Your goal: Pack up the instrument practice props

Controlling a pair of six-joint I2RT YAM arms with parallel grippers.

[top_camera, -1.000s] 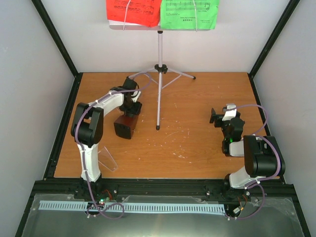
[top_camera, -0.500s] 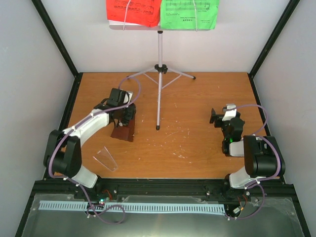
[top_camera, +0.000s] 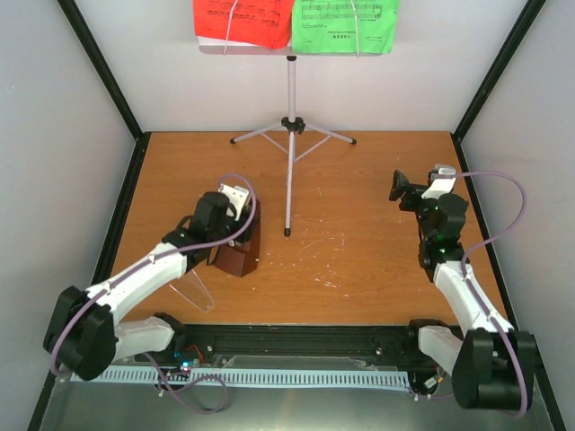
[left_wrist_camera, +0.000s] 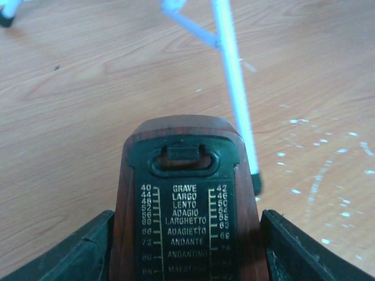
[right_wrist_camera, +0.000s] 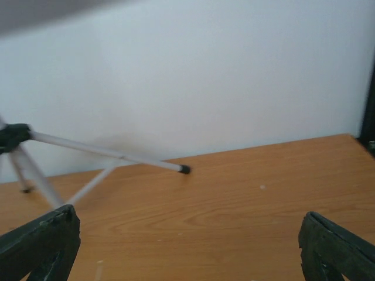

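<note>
The dark-brown pyramid metronome point(top_camera: 239, 259) is held above the table, left of centre. My left gripper point(top_camera: 232, 241) is shut on its sides. In the left wrist view the tempo scale point(left_wrist_camera: 187, 216) fills the space between my fingers, with the gripper point(left_wrist_camera: 187, 246) around it. Its clear cover point(top_camera: 193, 292) lies on the table nearer the front. The silver tripod stand point(top_camera: 290, 135) stands at the back centre, holding red sheets point(top_camera: 241, 20) and green sheets point(top_camera: 346, 22). My right gripper point(top_camera: 404, 190) is open and empty at the right; its view shows a stand leg point(right_wrist_camera: 117, 155).
The stand's front leg point(left_wrist_camera: 234, 93) ends just right of the metronome. Black frame posts and white walls close in the wooden table point(top_camera: 359, 251) on three sides. A black rail runs along the front edge.
My left arm has carried the metronome toward the front and set it more upright. My right arm has risen, still open.
</note>
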